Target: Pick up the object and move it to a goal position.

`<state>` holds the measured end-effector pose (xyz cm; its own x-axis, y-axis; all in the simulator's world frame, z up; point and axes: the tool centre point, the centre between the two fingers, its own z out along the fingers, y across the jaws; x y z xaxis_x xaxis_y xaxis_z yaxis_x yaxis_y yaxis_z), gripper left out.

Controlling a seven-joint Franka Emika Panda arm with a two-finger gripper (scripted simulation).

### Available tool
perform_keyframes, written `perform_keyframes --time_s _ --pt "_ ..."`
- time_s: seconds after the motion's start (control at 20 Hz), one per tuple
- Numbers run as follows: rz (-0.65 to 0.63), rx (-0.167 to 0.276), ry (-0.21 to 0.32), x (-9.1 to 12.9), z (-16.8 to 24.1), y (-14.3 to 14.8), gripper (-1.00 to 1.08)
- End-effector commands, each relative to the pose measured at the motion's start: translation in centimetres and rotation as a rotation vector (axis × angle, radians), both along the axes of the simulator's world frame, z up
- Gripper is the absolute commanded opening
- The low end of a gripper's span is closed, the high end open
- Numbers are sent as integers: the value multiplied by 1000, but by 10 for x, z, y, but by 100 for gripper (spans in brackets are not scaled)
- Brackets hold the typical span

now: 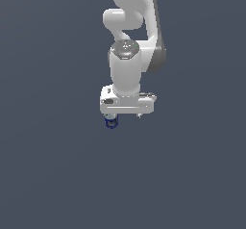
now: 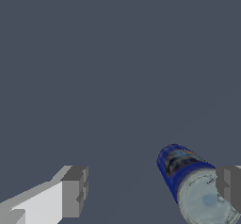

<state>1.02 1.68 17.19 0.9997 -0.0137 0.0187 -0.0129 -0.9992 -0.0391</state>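
Pincer (image 2: pixel 150 190): fingers spread wide, pinching nothing. One finger pad (image 2: pixel 75 192) stands well clear of the can (image 2: pixel 188 180); the other (image 2: pixel 230 190) lies against or just over its pale top. In the exterior view the can shows at the pincer's 7 o'clock, just below the hand. To grasp well, I judge the pincer should shift until the can sits midway between the pads, then close squarely on its sides. Count: one pincer, two fingers, one can.
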Motion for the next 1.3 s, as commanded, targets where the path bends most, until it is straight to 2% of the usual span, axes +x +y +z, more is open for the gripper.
perform_keyframes --time_s 0.0,0.3,0.6,1.25 --pt "4 3 -8 2 4 2 100" --pt "-18 1 -4 0 1 -1 100" --pt "-101 -3 2 -7 -6 -11 100" --pt "-472 -20 23 -41 -33 -53 100"
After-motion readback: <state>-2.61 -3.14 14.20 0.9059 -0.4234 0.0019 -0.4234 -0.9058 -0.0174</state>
